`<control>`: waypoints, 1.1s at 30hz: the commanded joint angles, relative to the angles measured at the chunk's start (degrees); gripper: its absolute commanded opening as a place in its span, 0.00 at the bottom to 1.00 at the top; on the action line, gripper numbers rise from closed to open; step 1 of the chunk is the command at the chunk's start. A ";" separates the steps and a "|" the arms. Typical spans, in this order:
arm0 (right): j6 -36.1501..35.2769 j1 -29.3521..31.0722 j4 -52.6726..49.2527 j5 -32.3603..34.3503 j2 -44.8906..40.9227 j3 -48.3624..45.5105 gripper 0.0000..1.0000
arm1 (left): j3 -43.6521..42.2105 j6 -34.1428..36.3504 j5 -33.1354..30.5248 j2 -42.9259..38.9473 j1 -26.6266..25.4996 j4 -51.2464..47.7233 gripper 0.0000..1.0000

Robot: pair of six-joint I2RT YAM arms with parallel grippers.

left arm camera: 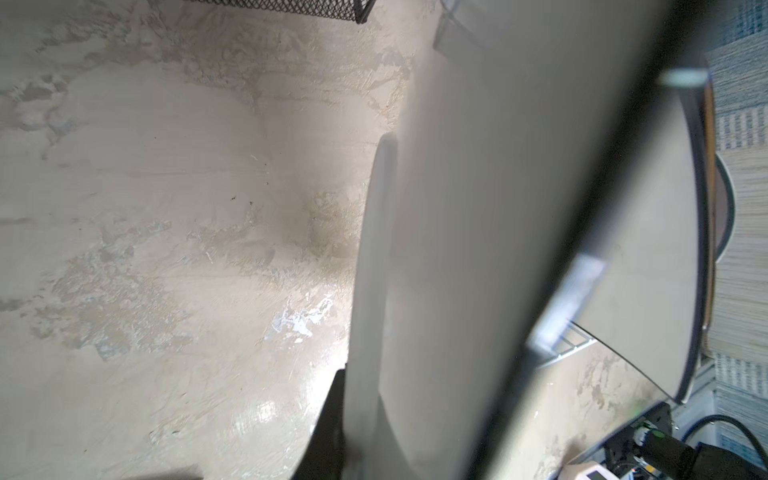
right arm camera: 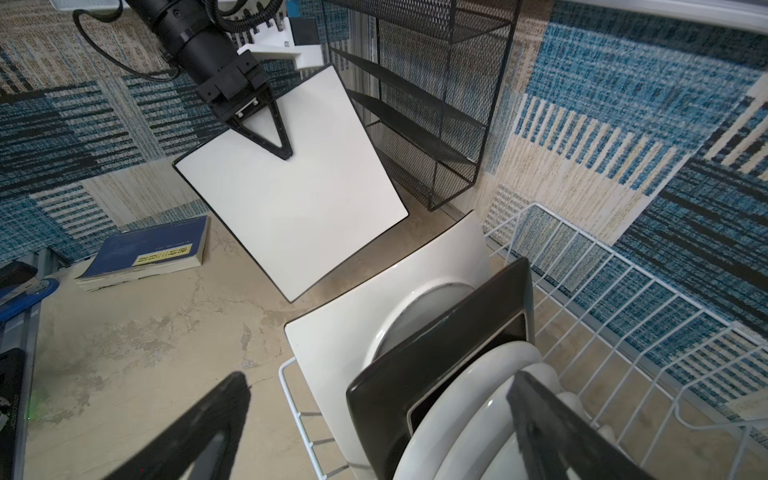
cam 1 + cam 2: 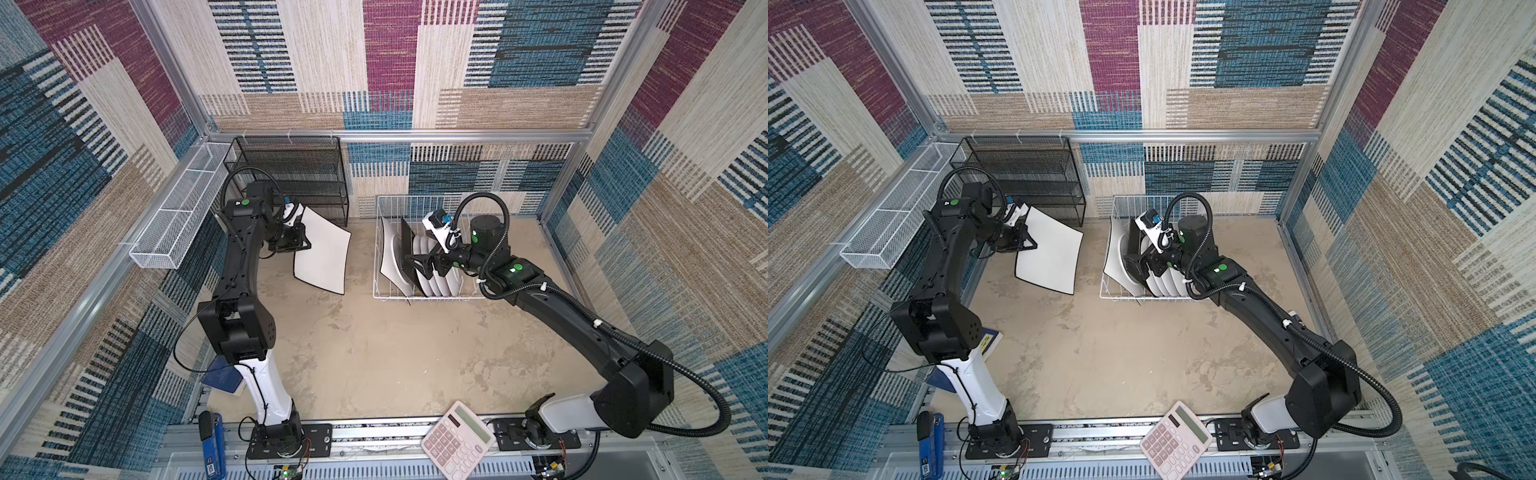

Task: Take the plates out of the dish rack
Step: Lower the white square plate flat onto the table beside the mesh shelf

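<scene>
Plate (image 3: 322, 257) in left jaws, right jaws wide

Glossy black square plate (image 2: 449, 340) stands in a smooth white thin-wire metal dish rack (image 2: 631, 264), over a matt, mottled beige tabletop (image 3: 374, 353).

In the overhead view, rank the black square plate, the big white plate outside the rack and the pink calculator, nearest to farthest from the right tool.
1. black square plate: in the dish rack, at the open right tool.
2. large white plate: left of the rack, gripped by the left tool.
3. pink calculator: on the front rail.
</scene>
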 commanded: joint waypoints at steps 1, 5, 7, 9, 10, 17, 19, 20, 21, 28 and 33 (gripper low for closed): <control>-0.11 0.39 0.75 1.03 -0.81 -0.76 0.99 | 0.05 0.10 9.18 2.36 1.63 2.14 0.00; 0.62 0.37 1.71 1.40 -1.01 -1.85 0.99 | -1.06 1.30 11.78 5.41 2.70 2.08 0.00; 1.04 0.39 1.69 1.56 -0.92 -1.76 0.99 | -1.43 1.75 12.68 7.11 3.15 2.15 0.00; 1.12 0.37 1.70 1.39 -0.91 -1.67 0.99 | -1.83 2.09 13.20 8.22 3.35 2.11 0.00; 1.10 0.37 1.61 1.47 -0.94 -1.59 0.99 | -2.14 2.63 13.44 8.76 3.41 2.08 0.00; 1.64 0.46 1.95 1.65 -0.95 -1.67 0.99 | -1.81 4.21 14.56 12.15 4.13 2.11 0.00; 1.90 0.46 1.79 1.47 -0.65 -1.32 0.99 | -1.57 4.81 15.08 13.18 4.55 2.12 0.00; 2.08 0.54 1.78 1.46 -0.63 -1.23 0.99 | -1.31 4.94 15.92 13.77 4.81 2.08 0.00; 2.23 0.47 1.86 1.38 -0.68 -1.23 0.99 | -0.79 4.72 16.69 14.64 5.00 2.08 0.00; 2.98 0.49 2.13 1.21 -0.97 -1.79 0.99 | 0.94 4.86 15.35 19.90 6.62 1.87 0.00; 3.16 0.46 2.21 0.60 -1.43 -1.92 0.99 | 3.45 5.29 14.92 23.34 7.64 0.54 0.00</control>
